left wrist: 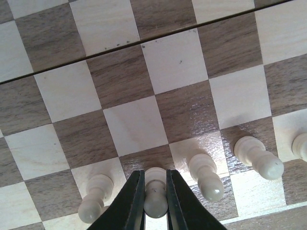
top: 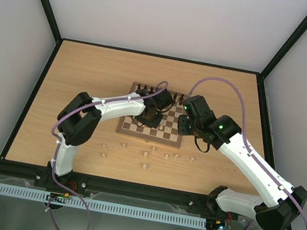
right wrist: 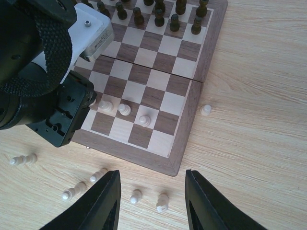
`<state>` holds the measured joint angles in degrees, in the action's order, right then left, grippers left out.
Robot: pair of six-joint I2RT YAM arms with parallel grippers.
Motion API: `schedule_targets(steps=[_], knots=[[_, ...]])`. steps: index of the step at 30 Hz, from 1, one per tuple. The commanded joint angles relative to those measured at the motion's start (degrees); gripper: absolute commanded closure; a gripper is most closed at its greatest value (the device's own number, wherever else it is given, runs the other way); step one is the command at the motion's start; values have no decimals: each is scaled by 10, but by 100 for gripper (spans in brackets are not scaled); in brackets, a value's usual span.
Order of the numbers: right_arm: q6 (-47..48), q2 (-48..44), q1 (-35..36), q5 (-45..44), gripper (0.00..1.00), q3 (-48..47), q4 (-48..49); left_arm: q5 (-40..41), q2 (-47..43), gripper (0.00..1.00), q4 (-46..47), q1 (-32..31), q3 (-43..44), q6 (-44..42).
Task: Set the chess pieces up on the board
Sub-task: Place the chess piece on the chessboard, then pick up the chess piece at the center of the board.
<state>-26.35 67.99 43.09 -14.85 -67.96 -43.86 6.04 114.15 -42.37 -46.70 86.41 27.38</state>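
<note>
in the left wrist view, the left tool [left wrist: 154,175] is seen closed on a pale pawn [left wrist: 155,203] at the bottom centre of the frame, with one black finger pressed against each side of the piece. the pawn is flanked by other pale pieces [left wrist: 206,177] standing in a row on the board [left wrist: 168,62]. whether its base is touching the square cannot be told. this grip is hidden in the top external view, where the left arm [top: 113,107] is laid across the board in the middle of the frame. it is hidden again in the right wrist view, where it is covered by that arm's black wrist at the left edge. the right tool [right wrist: 151,175] is shown open and empty at the bottom of the right wrist view, just below the board's lower border. only in that view are the dark pieces [right wrist: 158,14] made out plainly, lined up along the upper edge of the frame. more pale pieces are seen scattered on the worktop [top: 88,80] below the board in the top external view.
</note>
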Motion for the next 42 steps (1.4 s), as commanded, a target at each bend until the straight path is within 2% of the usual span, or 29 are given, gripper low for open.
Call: schedule_targets(steps=[1,18,23,27,29,32,36,40,41,42], knots=[[3,-7,-3,-4,63,6,-18,5,12,90,5,6,-2,-3],[6,0,-5,2,62,14,-9,9,5,77,1,7,-7,-2],[6,0,-6,3,62,14,-10,21,-28,74,-8,7,-6,4],[8,-1,-6,5,61,8,-13,57,-83,63,-31,17,-4,13],[8,-3,-6,6,57,7,-16,78,-124,56,-30,37,-33,24],[9,-10,-6,8,51,7,-17,70,-197,52,5,105,-109,35],[12,-11,-6,24,42,4,-13,86,-251,44,35,168,-174,46],[13,-11,-6,37,26,2,-10,105,-240,41,46,218,-200,48],[14,-12,-6,38,18,3,-10,106,-234,41,51,229,-207,49],[14,-13,-6,39,5,4,-10,104,-228,41,58,237,-214,48]])
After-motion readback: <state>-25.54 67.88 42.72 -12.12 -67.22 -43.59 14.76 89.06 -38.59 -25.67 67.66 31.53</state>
